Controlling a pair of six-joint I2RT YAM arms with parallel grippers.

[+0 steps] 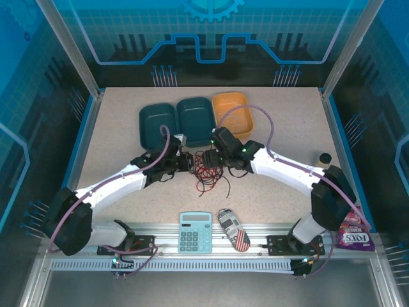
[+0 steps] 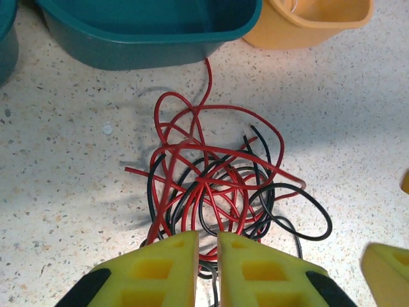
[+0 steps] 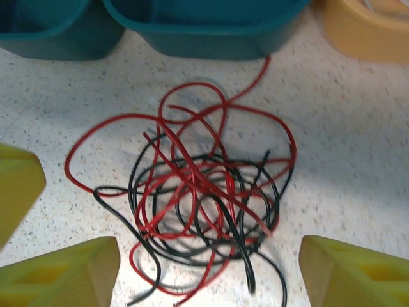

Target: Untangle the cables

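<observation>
The cables (image 2: 211, 185), a knot of red and black wires, lie on the speckled table (image 2: 358, 128) just in front of a teal bin (image 2: 147, 38), which has an orange bin (image 2: 307, 32) beside it. One red strand reaches up to the teal bin's wall. The left gripper (image 2: 208, 240) has its jaws almost together above the knot's near edge. The right gripper (image 3: 209, 249) hangs over the knot with its jaws wide apart, one finger on each side.

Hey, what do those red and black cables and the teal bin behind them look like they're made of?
The cables look like thin wire in smooth, slightly glossy plastic insulation, red and black, since they hold springy loops. The teal bin seems to be moulded plastic with a semi-gloss finish, judging by its rounded rim and soft highlights.
</observation>
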